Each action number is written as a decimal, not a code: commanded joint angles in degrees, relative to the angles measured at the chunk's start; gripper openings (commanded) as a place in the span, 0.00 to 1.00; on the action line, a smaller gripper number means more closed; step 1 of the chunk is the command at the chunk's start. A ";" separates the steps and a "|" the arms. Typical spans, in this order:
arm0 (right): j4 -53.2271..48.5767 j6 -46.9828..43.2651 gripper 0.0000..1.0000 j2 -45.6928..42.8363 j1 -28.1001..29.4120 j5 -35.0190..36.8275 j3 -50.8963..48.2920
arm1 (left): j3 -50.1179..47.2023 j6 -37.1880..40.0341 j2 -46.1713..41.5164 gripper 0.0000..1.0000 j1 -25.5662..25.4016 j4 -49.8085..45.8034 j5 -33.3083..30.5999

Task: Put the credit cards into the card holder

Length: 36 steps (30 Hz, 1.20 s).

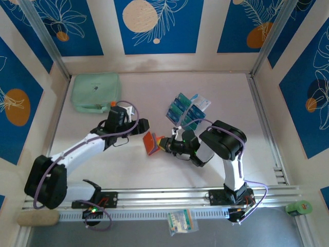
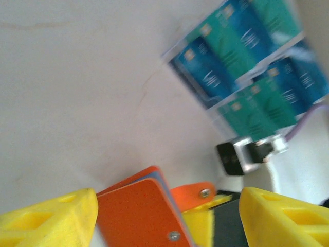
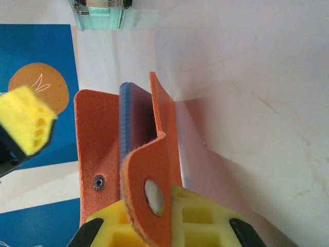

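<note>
Right gripper (image 3: 154,218) clamps the wallet (image 1: 151,143) by its tab (image 3: 149,175). Left gripper (image 1: 138,118), jaws apart, should pinch the free side of the wallet.

The right hand (image 1: 164,144) holds the orange card holder (image 1: 149,143) by its right side; the holder stands tilted on the worktop (image 1: 154,92). The left hand (image 1: 139,125) is just beside it, at its upper left. The credit cards (image 1: 186,110) lie spread out behind the right hand. A mint-green pouch (image 1: 95,91) lies at the back left.
</note>
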 commanded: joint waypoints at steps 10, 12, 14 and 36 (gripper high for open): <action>1.93 -0.75 0.00 1.10 2.02 7.18 -1.22 | 11.05 8.71 11.03 0.77 -7.44 -11.31 -8.52; 1.95 -0.56 0.00 0.99 2.14 7.89 -1.26 | 13.29 9.99 12.97 0.77 -8.86 -14.19 -10.56; 1.98 -0.45 0.00 0.80 2.22 8.48 -1.48 | 14.78 11.07 14.67 0.78 -10.28 -15.92 -12.24; 1.37 0.27 0.00 -0.91 2.76 13.95 -4.93 | 14.99 15.32 13.15 0.79 -12.80 -24.55 -23.74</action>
